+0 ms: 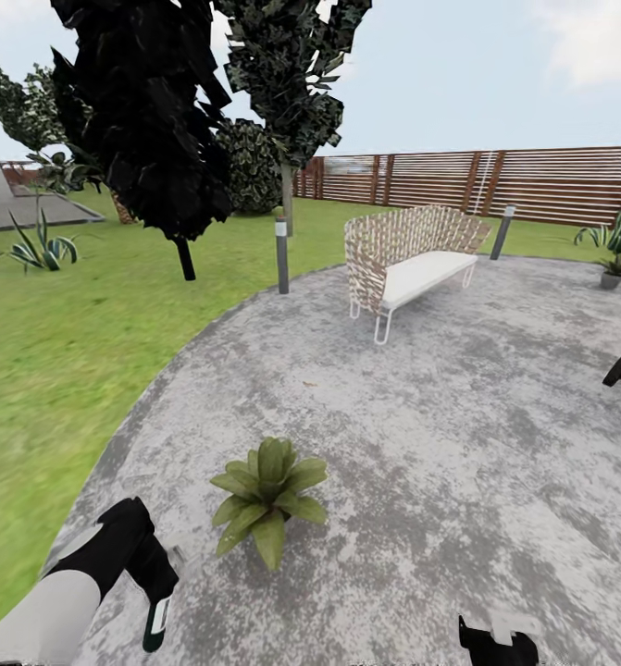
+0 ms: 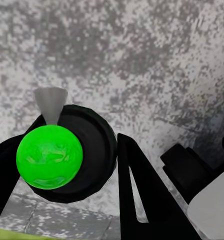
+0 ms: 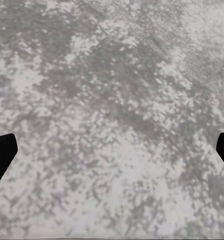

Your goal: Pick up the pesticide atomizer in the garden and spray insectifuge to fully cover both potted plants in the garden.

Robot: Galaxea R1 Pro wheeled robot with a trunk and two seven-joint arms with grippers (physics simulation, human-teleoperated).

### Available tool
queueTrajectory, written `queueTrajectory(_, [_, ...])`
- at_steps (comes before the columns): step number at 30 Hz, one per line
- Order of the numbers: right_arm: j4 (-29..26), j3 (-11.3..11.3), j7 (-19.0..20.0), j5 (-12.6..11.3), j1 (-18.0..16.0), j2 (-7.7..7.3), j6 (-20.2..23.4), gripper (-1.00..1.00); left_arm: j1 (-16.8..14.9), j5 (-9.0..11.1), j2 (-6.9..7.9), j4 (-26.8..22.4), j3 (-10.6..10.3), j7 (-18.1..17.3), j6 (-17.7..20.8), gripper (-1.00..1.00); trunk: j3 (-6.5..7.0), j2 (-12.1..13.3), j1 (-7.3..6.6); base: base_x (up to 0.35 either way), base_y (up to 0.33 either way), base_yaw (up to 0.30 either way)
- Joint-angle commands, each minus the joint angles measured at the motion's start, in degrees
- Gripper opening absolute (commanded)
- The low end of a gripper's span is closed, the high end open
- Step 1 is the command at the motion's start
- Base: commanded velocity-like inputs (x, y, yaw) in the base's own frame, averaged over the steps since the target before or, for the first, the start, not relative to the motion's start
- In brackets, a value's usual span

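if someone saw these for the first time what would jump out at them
Probably the potted plant, a low green rosette sitting alone on the grey stone patio just ahead of the robot. Next, the left gripper at the lower left, holding the pesticide atomizer pointing down; the left wrist view shows its bright green top between the fingers. Farther back, a wicker bench stands before the brown slatted fence.

Landmark was the potted plant (image 1: 268, 495), which sat on the stone patio (image 1: 458, 435) near its left edge. Left gripper (image 1: 153, 592) with pesticide atomizer (image 1: 156, 623) hung just left of and nearer than it. Wicker bench (image 1: 407, 264) stood well behind it to the right, lamp post (image 1: 281, 254) behind, lawn (image 1: 51, 351) left, fence (image 1: 495, 183) far behind.
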Motion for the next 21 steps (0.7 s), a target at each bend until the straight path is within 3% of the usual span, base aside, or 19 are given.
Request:
queueTrajectory(1, [0.1, -0.3, -0.3, 0.6, -0.1, 0.00, -0.2, 1.00, -0.2, -0.4, -0.04, -0.1, 0.3, -0.4, 0.6, -1.00, -0.05, 0.0, -0.01, 0.000, 0.000, -0.240])
queueTrajectory(9, [0.1, -0.3, -0.3, 0.6, -0.1, 0.01, -0.2, 1.00, -1.2, -0.7, -0.08, -0.1, 0.1, -0.5, 0.7, -1.00, -0.05, 0.0, -0.01, 0.003, 0.002, -0.091])
queueTrajectory(16, [0.1, -0.3, -0.3, 0.7, -0.1, -0.05, -0.2, 1.00, -1.9, -0.6, -0.12, 0.0, 0.1, -0.6, 0.7, -1.00, -0.05, 0.0, -0.01, 0.210, 0.177, -0.002])
queueTrajectory(21, [0.1, -0.3, -0.3, 0.7, -0.1, -0.02, -0.2, 1.00, -1.9, -0.5, -0.19, 0.0, 0.1, -0.6, 0.6, -1.00, -0.05, 0.0, -0.01, 0.030, 0.024, 0.000])
